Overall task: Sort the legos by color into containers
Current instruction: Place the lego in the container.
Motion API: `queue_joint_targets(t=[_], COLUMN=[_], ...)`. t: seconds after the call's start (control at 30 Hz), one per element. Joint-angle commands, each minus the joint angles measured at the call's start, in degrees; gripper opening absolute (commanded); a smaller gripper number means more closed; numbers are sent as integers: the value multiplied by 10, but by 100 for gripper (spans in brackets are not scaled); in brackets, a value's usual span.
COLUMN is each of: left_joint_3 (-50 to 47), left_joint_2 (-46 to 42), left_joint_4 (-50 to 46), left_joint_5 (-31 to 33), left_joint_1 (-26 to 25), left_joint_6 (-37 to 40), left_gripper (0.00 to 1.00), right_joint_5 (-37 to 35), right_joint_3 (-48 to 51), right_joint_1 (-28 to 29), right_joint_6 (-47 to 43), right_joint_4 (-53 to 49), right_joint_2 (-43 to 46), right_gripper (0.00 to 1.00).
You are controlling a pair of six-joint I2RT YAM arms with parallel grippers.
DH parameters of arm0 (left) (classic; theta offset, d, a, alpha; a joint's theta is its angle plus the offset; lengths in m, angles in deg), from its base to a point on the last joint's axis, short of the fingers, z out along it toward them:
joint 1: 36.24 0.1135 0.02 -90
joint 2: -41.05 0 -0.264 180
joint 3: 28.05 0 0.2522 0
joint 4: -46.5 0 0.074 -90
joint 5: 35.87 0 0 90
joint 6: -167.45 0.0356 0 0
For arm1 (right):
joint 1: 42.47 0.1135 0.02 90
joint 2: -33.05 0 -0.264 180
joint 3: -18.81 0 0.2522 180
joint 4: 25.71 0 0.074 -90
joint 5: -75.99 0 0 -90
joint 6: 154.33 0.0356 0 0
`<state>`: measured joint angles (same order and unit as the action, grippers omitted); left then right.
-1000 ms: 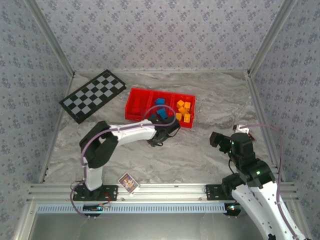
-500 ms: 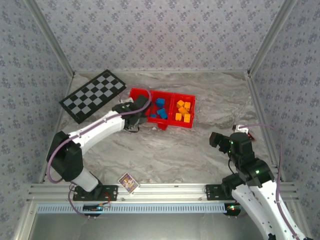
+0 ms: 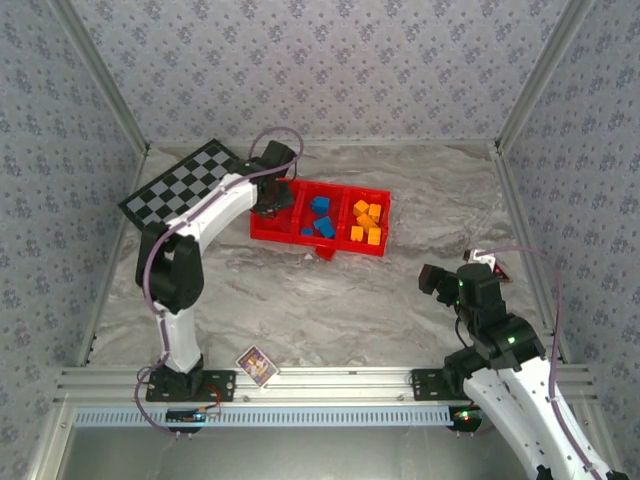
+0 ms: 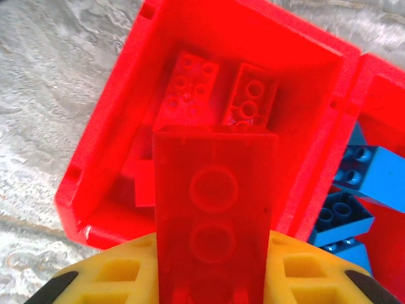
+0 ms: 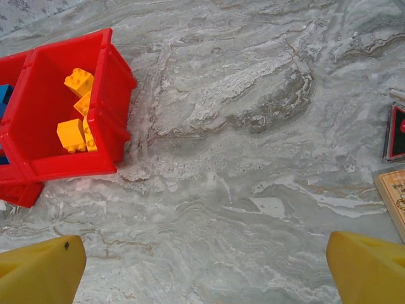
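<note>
In the left wrist view my left gripper is shut on a red lego, held just above the left compartment of the red tray. At least three red legos lie in that compartment. From above, the left gripper hangs over the tray's left end. Blue legos fill the middle compartment and orange-yellow legos the right one. One more red lego lies on the table against the tray's front wall. My right gripper hovers open over bare table, right of the tray; its fingers stand wide apart.
A black-and-white checkered board lies left of the tray, beside my left arm. A small printed card sits near the left base. More small cards lie at the table's right side. Grey marbled table stretches between the tray and the arm bases.
My left arm has swung from the tray's front middle to the left and back, carrying the red lego over the left compartment. The right arm has stayed put.
</note>
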<state>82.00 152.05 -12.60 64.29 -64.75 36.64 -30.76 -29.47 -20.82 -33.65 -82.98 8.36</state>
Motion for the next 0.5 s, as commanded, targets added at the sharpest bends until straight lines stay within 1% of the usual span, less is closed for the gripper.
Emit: queue_joint_targets(t=[0.0,0.07,0.2,0.33,0.47], left_joint_3=[30,37,22,-2,-24], left_joint_2=[26,39,43,29,5], left_joint_4=[-38,-43,-26,-7,5], left_joint_5=[-45,-50,-72,-84,-71], left_joint_1=[9,13,21,21,21], left_joint_6=[49,48,34,33,27], left_gripper=[29,30,38,58,65], right_joint_5=[-22,-25,-27,-28,-29], right_joint_3=[1,0,1,1,1], right_joint_1=[4,4,4,5,5], right_joint_6=[11,12,12,11,11], right_joint_4=[-6,-8,-7,-6,-6], right_joint_2=[-1,-1,-1,-5,-7], right_gripper=[100,100,100,100,100])
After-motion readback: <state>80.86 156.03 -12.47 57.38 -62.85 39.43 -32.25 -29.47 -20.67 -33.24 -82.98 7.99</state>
